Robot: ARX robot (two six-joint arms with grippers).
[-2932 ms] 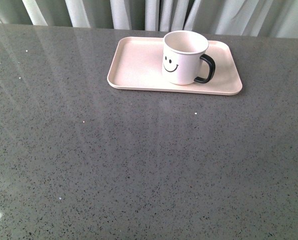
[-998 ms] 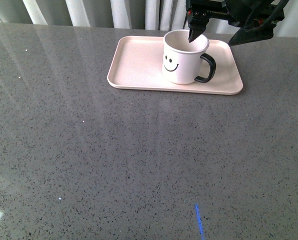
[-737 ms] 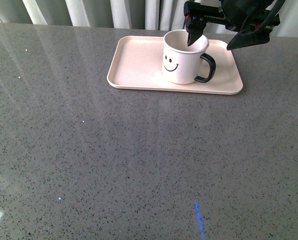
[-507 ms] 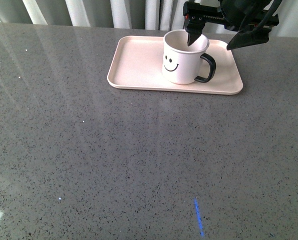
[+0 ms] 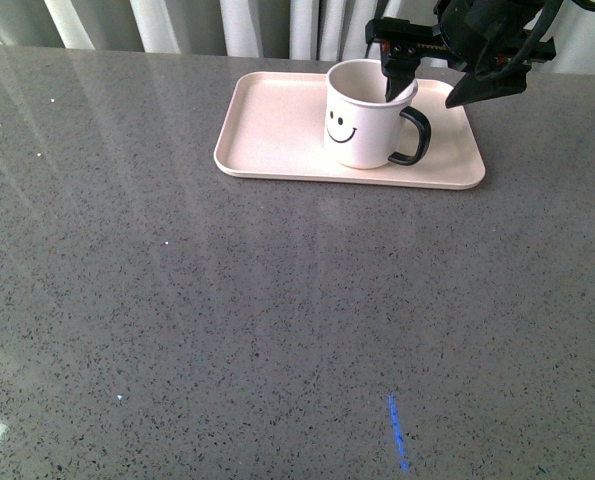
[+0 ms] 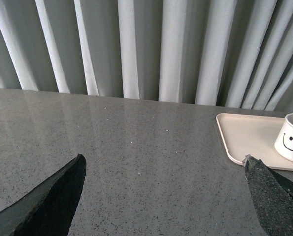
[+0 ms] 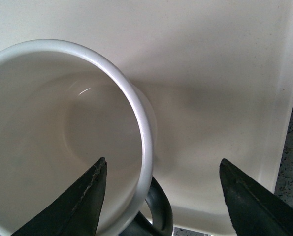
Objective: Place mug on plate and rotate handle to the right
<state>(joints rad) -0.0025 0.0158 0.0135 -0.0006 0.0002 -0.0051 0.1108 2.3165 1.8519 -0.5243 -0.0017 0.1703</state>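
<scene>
1. The mug (image 5: 362, 120) stands upright on the plate (image 5: 272, 125), right of the plate's middle, with its smiley face toward the front camera.
2. The handle (image 5: 415, 137) points toward the plate's right end.
3. The right gripper (image 5: 420, 100) hangs above the plate with its jaws apart. One finger is inside the mug and the other outside, with the handle-side wall between them. Contact with that wall cannot be told.
4. The left gripper (image 6: 163, 158), jaws wide apart, hovers over the grey counter (image 6: 136, 142), well apart from the plate.
</scene>
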